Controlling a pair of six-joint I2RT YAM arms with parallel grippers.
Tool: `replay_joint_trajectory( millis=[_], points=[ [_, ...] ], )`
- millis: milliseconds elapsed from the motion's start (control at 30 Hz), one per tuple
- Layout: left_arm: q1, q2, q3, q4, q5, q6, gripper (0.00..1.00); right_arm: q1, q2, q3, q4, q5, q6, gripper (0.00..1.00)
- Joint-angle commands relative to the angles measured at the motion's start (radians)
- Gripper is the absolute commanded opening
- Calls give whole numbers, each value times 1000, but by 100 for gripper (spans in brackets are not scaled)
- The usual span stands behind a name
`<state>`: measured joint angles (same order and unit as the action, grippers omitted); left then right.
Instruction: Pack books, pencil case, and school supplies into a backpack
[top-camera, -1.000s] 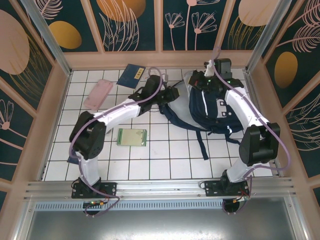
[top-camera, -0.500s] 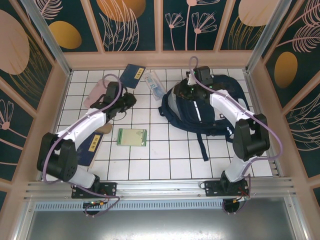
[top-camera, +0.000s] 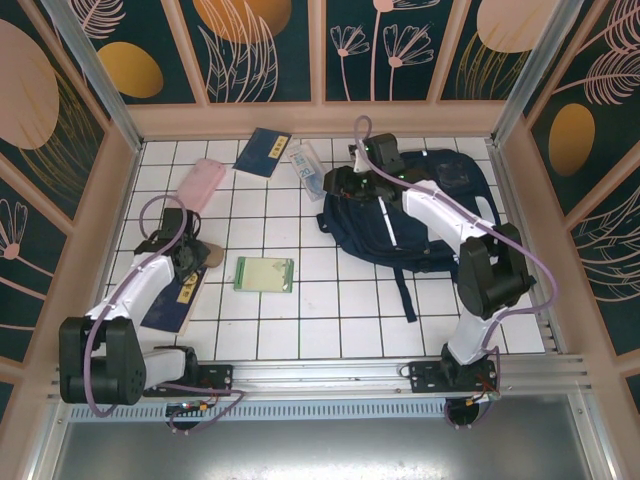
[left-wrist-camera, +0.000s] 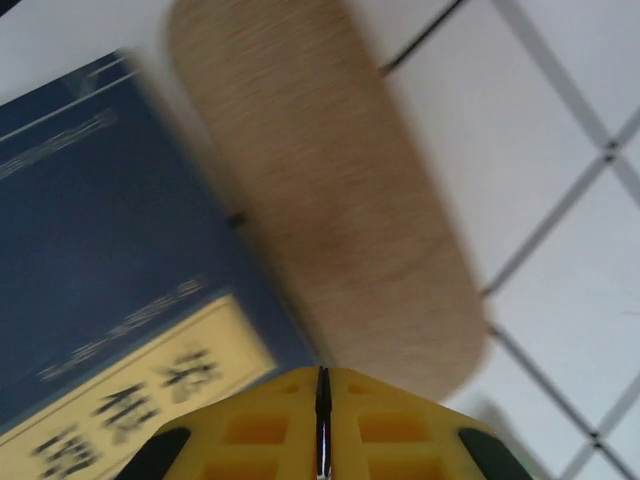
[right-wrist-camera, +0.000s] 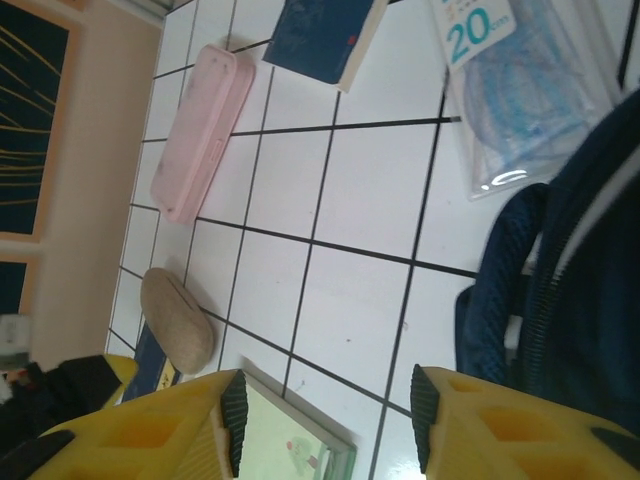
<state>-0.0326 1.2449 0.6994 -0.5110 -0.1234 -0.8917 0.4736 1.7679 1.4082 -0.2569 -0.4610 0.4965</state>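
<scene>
Navy-blue book (left-wrist-camera: 100, 230) lies just beyond the left end effector (left-wrist-camera: 322, 385), its jaws pressed together.

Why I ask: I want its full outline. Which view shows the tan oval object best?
Right wrist: the tan oval object appears whole and in focus, with its outline clear. Left wrist shows it much closer, but blurred. Top external shows it small, with little detail.

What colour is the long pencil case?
The pencil case is pale pink; the right wrist view shows it best.
</scene>
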Motion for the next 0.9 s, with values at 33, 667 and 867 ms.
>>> replay_joint_trajectory(
  millis=[33, 667, 867],
  points=[
    [55, -6, -69, -73, -6, -26, 11, 20, 19, 73, 18, -2, -10, 48],
    [27, 126, -163, 463, 404, -154, 14, 92, 45, 100, 14, -1, 2, 48],
    [-39, 245, -95, 598, 415, -253, 13, 123, 75, 126, 10, 2, 9, 48]
  ],
)
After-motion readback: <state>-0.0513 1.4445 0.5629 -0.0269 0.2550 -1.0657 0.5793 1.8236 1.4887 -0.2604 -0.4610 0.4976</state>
